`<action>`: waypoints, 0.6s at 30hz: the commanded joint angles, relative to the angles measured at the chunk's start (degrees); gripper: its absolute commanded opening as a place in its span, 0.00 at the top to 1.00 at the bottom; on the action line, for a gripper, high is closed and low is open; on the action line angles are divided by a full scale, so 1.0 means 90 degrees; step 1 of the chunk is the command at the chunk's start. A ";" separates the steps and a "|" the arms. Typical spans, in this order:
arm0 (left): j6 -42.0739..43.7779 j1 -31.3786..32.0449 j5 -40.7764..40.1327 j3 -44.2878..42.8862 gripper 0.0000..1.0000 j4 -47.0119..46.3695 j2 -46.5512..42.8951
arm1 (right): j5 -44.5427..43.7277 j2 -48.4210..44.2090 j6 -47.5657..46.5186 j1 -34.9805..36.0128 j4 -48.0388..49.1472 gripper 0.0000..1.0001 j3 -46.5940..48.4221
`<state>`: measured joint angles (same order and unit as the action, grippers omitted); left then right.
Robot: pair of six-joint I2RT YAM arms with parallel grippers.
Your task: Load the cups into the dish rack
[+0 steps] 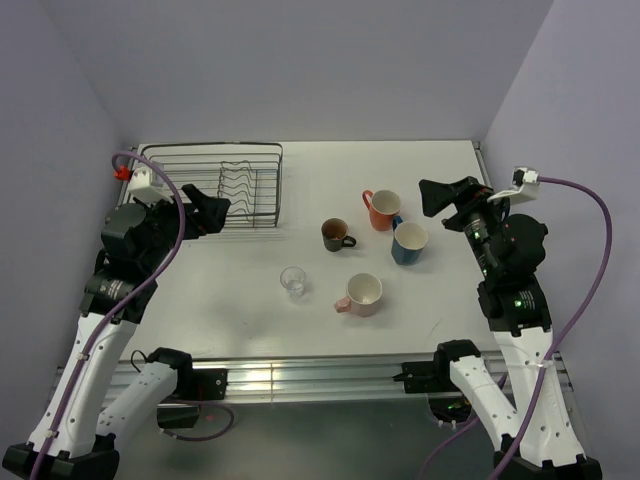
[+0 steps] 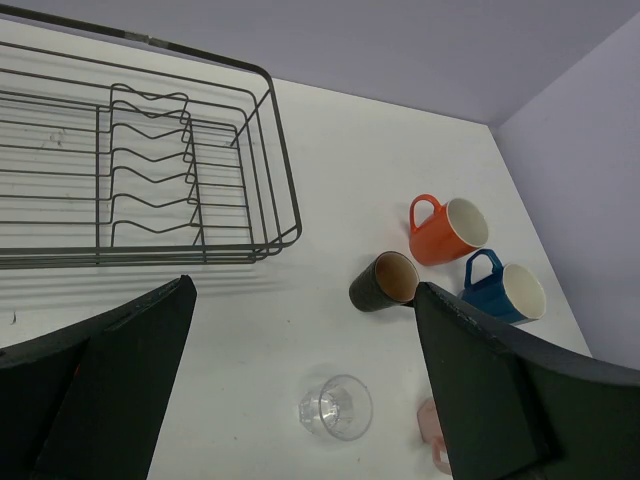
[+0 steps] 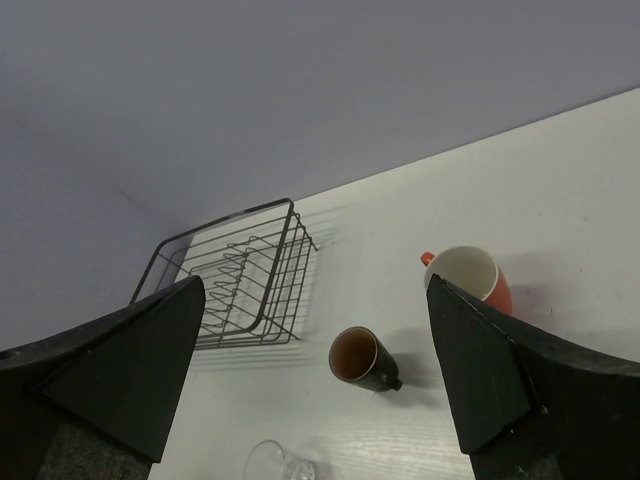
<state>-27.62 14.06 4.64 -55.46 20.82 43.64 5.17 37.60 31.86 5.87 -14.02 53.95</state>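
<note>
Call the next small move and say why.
Probably lower the right gripper onto the orange mug. The right gripper and the left gripper both stand open and empty, the dish rack holds no cup yet, and that mug sits just ahead of the right fingers.

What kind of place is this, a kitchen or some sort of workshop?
Most likely a robotics test bench, not a kitchen: a white table boxed in by plain lilac walls, two robot arms bolted at its near edge, and a wire dish rack and a few cups laid out.
</note>
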 commanded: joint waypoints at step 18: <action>0.0119 -0.0030 -0.0028 0.0039 0.01 -0.0213 -0.0064 | -0.0320 -0.0038 -0.0034 0.0032 0.0025 0.00 0.0118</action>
<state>-27.62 14.06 4.62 -55.46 20.82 43.64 3.42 37.34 31.88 5.87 -14.48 53.95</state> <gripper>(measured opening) 0.992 0.997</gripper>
